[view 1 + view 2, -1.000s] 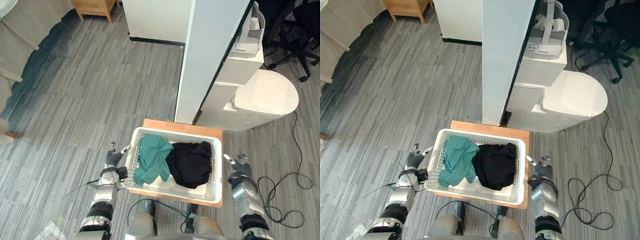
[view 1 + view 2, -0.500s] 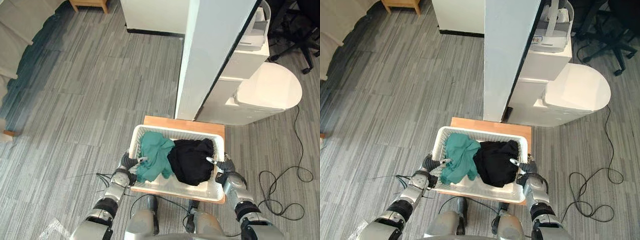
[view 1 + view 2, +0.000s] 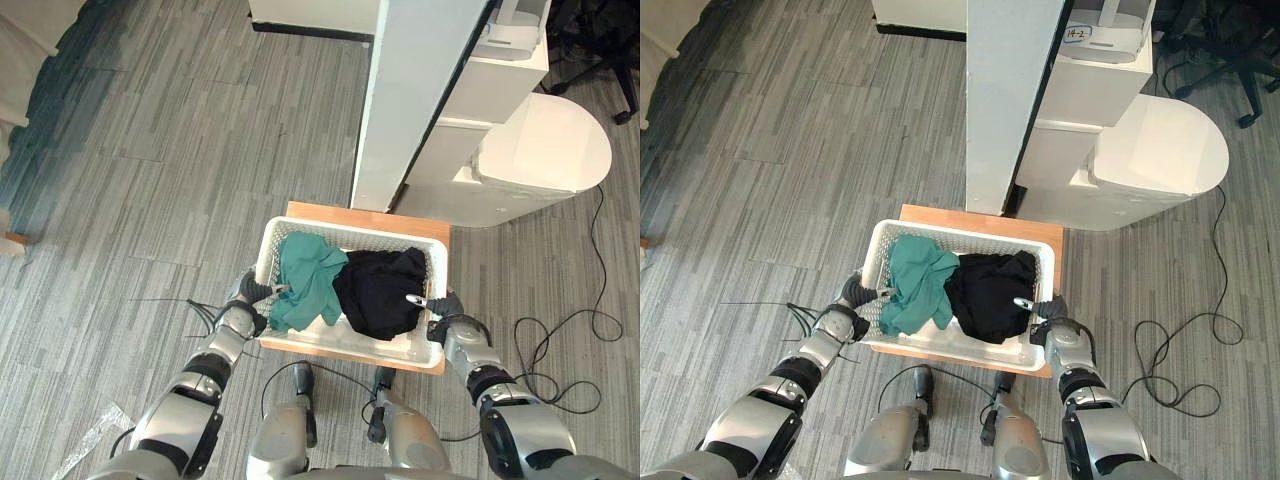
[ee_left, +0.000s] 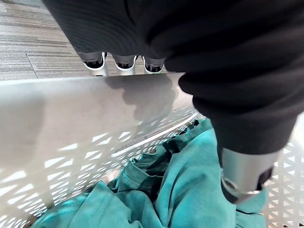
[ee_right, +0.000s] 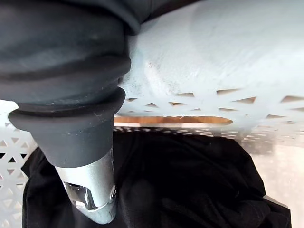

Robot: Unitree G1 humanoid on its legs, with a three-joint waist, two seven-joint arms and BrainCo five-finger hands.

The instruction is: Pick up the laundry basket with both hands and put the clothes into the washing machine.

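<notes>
Laundry basket (image 3: 355, 236) on the wooden board (image 3: 330, 211), stiff plastic mesh, probably light with just soft clothes (image 3: 305, 285) inside. Left hand (image 3: 255, 292) pinching the rim at the board's left end, right hand (image 3: 440, 305) thumb-hooked over it at the right end. Good holds.

Basket (image 3: 345, 233) sits on wooden stand (image 3: 368, 213), grey plank floor (image 3: 150, 150) around. Green garment (image 3: 303, 282) heaped in left half, black garment (image 3: 378, 298) in right half, the two touching. Left hand (image 3: 252, 290) grips left rim, thumb hooked inside by green garment. Right hand (image 3: 441, 306) grips right rim, thumb inside by black garment. White pillar (image 3: 420, 90) just beyond basket; washing machine (image 3: 520, 150) to pillar's right.
</notes>
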